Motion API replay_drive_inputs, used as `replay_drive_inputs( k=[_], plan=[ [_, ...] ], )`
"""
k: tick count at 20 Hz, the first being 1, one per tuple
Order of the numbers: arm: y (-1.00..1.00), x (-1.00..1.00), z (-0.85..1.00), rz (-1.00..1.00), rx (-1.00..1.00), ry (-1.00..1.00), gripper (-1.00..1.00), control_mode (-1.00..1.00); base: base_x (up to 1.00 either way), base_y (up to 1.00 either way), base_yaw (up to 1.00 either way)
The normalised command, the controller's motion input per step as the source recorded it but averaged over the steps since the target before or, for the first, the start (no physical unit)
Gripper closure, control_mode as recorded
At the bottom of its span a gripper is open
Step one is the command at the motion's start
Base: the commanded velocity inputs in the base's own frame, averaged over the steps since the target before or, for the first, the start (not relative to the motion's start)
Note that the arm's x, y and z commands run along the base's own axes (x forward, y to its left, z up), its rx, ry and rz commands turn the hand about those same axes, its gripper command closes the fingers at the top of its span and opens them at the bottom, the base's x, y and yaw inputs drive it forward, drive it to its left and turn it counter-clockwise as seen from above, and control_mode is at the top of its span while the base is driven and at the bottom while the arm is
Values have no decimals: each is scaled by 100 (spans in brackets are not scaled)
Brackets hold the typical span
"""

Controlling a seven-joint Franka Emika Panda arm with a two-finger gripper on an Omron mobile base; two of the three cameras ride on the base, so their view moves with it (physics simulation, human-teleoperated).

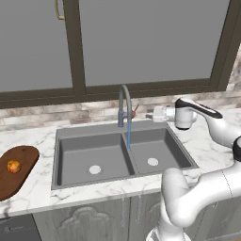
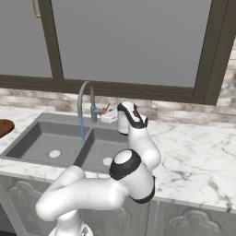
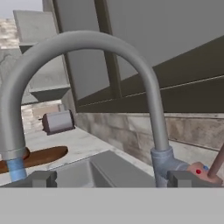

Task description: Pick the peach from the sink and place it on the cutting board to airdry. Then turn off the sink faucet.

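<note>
You see the small round orange-red peach (image 1: 13, 165) lying on the dark reddish-brown wooden cutting board (image 1: 22, 159), which rests on the white marble table (image 1: 203, 147) to the left of the grey double-basin sink (image 1: 116, 155). A thin blue stream falls from the tall grey gooseneck faucet (image 1: 124, 104) into the sink. Your pincer (image 1: 149, 114) hovers with its jaws spread wide and holding nothing, just right of the faucet, near the small reddish side lever (image 3: 217, 164).
</note>
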Motion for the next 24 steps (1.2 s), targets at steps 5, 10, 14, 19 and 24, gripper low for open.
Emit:
replay_drive_inputs(
  k=[5, 10, 14, 19, 24],
  plan=[
    [5, 16, -2, -1, 0, 0, -100, -100, 0, 0, 0],
    [4, 21, -5, 0, 0, 0, -100, -100, 0, 0, 0],
    [8, 27, -4, 0, 0, 0, -100, -100, 0, 0, 0],
    [12, 27, -4, 0, 0, 0, -100, -100, 0, 0, 0],
    [8, 25, -11, 0, 0, 0, -100, -100, 0, 0, 0]
  ],
)
